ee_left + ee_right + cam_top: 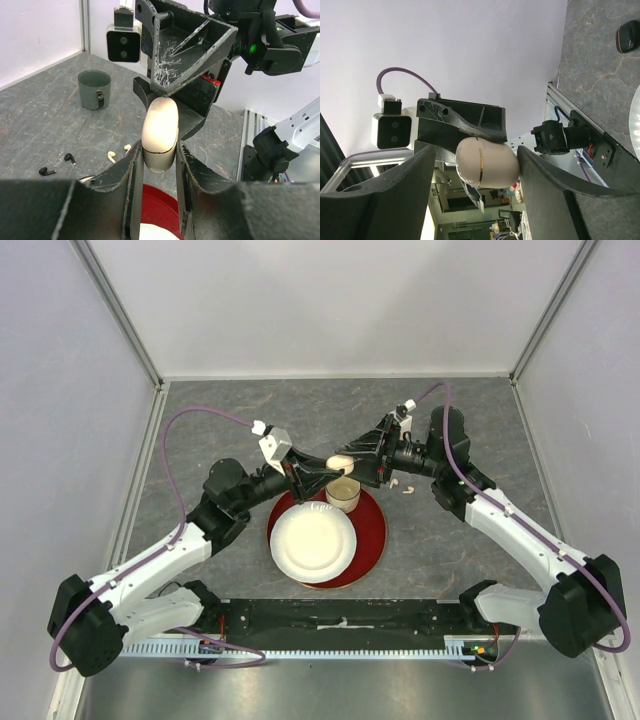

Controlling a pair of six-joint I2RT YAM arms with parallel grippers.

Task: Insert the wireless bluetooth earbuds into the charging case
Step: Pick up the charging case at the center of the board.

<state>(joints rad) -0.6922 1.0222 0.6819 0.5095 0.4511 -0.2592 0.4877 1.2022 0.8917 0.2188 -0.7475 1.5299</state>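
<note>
White earbuds [111, 156] and black earbuds [47, 171] lie loose on the grey table [35, 125], below and well apart from both grippers. The cream charging case [160, 131], its lid shut, is up in the air. The left gripper [159, 152] is clamped on its lower end. The right gripper [477, 159] stands open, one finger on each side of the case, with a gap at one finger.

From where I stand, the charging case [160, 135] pinched by the left gripper [159, 167] looks like smooth, glossy cream plastic with a thin gold metallic seam. The gripper's fingers [131, 185] are matt black plastic, rough at the edges. Beneath them is a glossy red tray [160, 205]. To their left the table [45, 125] is matt grey and stone-veined.
</note>
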